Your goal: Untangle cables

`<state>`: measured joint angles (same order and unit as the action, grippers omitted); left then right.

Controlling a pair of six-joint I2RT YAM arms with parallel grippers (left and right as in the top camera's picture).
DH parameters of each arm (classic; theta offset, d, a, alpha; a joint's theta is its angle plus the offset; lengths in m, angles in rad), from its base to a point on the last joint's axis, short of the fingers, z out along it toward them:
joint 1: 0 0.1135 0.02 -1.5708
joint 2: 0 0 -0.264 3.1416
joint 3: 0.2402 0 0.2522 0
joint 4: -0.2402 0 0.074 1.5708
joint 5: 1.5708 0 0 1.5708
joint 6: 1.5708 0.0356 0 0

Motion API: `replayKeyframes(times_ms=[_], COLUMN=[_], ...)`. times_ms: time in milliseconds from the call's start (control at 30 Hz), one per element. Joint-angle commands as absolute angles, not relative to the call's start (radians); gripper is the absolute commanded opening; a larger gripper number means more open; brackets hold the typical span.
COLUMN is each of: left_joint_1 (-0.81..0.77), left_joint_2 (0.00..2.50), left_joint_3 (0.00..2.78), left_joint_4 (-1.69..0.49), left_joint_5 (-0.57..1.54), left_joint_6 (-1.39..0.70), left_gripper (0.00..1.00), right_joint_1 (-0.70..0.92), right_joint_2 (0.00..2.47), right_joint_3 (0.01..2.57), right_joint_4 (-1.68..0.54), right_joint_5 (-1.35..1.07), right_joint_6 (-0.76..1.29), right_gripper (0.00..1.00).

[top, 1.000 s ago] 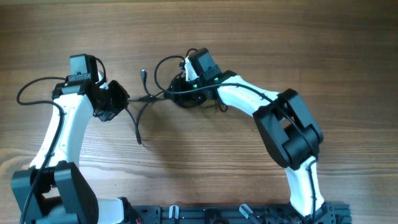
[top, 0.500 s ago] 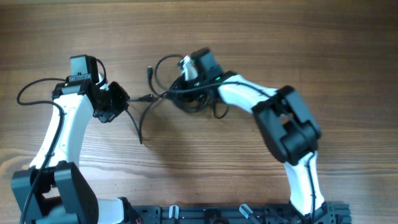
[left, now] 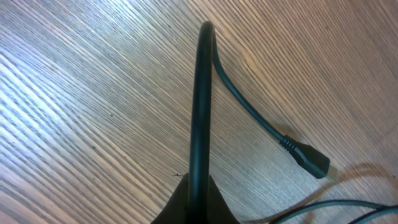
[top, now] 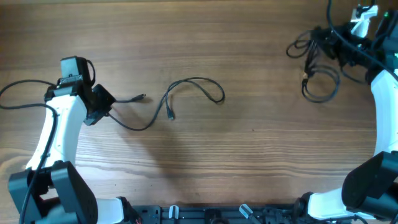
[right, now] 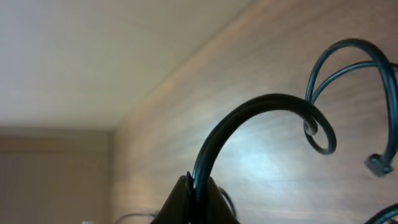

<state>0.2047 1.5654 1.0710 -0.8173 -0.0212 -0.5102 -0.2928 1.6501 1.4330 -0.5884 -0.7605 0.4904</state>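
Left gripper [left: 196,200] is clamped tight on a black cable [top: 196,79]. The wrist cam shows the cord pinched between the fingers, folding over at the top and running back down to a small plug [left: 309,162] on the wooden table [top: 249,155]. From overhead, that cable snakes out from the gripper toward mid-table in loose open curves. The right gripper [right: 194,194] is closed on a cord too, way over by the far right corner, with a tangled bundle [top: 320,74] looping just beside it — can't tell if those loops touch the wood.
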Motion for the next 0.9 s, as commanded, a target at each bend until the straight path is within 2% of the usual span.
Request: replayKeyframes(times_ms=[0, 133, 200, 367, 400, 433, 467, 567, 600, 700, 800, 867], left_joint_1=[0.196, 0.139, 0.132, 0.133, 0.133, 0.133, 0.131, 0.082, 0.038, -0.024, -0.038, -0.039], left_joint_2=[1.558, 1.557, 1.526, 1.254, 1.186, 1.097, 1.069, 1.071, 1.106, 1.205, 1.362, 1.458], left_joint_3=[1.064, 1.064, 1.076, 1.219, 1.225, 1.225, 1.225, 1.203, 1.172, 1.130, 1.129, 1.130], left_joint_4=[-0.801, -0.732, -0.714, -0.836, -0.847, -0.882, -0.913, -0.988, -0.992, -0.976, -0.954, -0.944], left_joint_5=[0.053, 0.277, 0.398, 0.456, 0.448, 0.437, 0.437, 0.426, 0.411, 0.356, 0.340, 0.346], left_joint_6=[-0.502, -0.366, -0.292, -0.296, -0.301, -0.331, -0.348, -0.346, -0.345, -0.349, -0.353, -0.351], left_gripper=[0.04, 0.04, 0.04, 0.04, 0.04, 0.04, 0.04, 0.04, 0.04, 0.04, 0.04, 0.04], right_joint_1=[-0.157, 0.079, 0.168, 0.249, 0.249, 0.249, 0.249, 0.249, 0.249, 0.251, 0.284, 0.337], right_joint_2=[1.646, 1.646, 1.652, 1.740, 1.748, 1.753, 1.752, 1.743, 1.728, 1.702, 1.696, 1.696], right_joint_3=[1.439, 1.426, 1.395, 1.394, 1.394, 1.394, 1.394, 1.396, 1.403, 1.432, 1.432, 1.432], right_joint_4=[-0.612, -0.649, -0.648, -0.640, -0.641, -0.646, -0.649, -0.657, -0.693, -0.748, -0.728, -0.701], right_joint_5=[-0.717, -0.540, -0.385, -0.315, -0.315, -0.316, -0.335, -0.474, -0.500, -0.619, -0.731, -0.686], right_joint_6=[0.373, 0.378, 0.458, 0.474, 0.473, 0.470, 0.454, 0.356, 0.323, 0.255, 0.245, 0.305], right_gripper=[0.05, 0.05, 0.04, 0.05, 0.11, 0.32, 0.45, 0.70, 0.83, 0.86, 0.77, 0.76])
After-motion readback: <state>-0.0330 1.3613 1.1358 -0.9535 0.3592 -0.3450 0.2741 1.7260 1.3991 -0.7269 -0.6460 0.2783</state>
